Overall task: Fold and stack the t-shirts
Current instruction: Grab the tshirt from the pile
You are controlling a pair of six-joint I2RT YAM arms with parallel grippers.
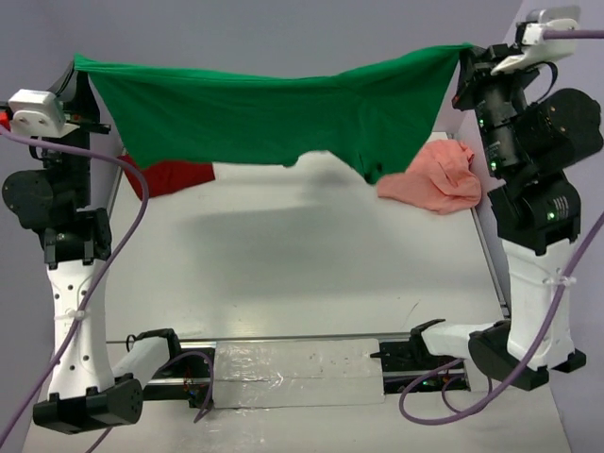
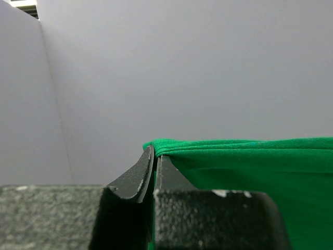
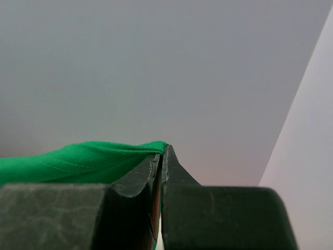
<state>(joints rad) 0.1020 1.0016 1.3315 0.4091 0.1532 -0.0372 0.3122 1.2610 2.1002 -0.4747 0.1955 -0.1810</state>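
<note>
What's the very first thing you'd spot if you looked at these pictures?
The bright green t-shirt, stretched wide in the air like a banner above the table, is pinched at one end by the left gripper and at the other by the right gripper. Behind it on the table lie a dark red t-shirt at the far left and a crumpled salmon pink t-shirt at the far right.

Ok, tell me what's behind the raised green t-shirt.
Behind the green t-shirt, a dark red t-shirt peeks out on the left and a crumpled salmon pink t-shirt on the right. The green cloth covers much of the red one.
</note>
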